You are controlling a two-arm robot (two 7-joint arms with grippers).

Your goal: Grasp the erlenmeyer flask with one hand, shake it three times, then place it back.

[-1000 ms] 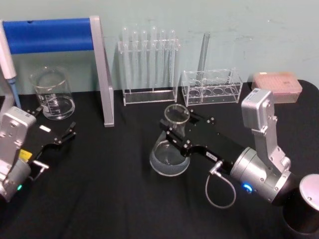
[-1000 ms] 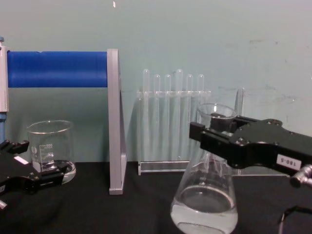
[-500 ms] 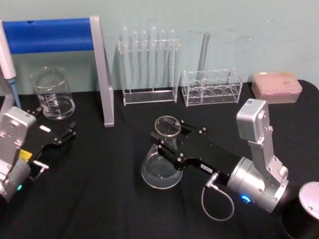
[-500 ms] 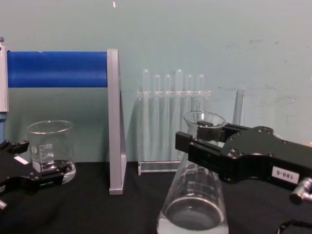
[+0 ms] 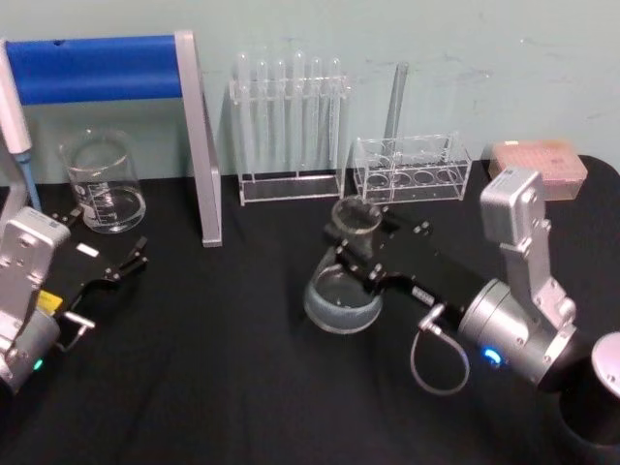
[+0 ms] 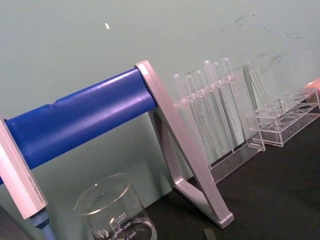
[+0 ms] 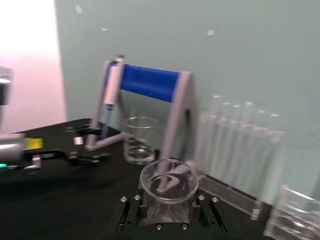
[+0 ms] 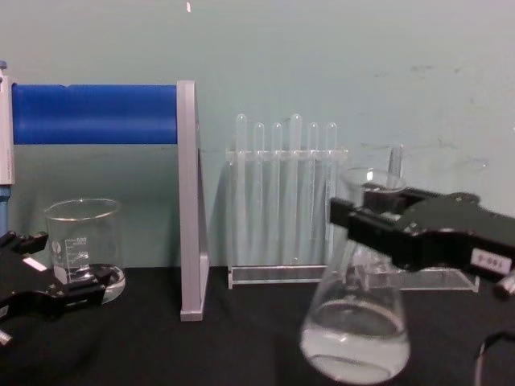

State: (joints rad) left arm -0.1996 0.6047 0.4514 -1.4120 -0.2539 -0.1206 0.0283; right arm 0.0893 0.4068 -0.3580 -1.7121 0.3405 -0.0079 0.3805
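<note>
fingers (image 8: 378,229) of right hand (image 5: 351,244) grip upright flask (image 8: 354,326)

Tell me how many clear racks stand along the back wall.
2. The tall test tube rack stands right of the blue stand; the low rack sits further right, behind the erlenmeyer flask. None seem hidden.

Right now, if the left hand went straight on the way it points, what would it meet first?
The left hand would probably meet the beaker; the grey upright of the blue stand sits aside, though depth is unclear.
</note>
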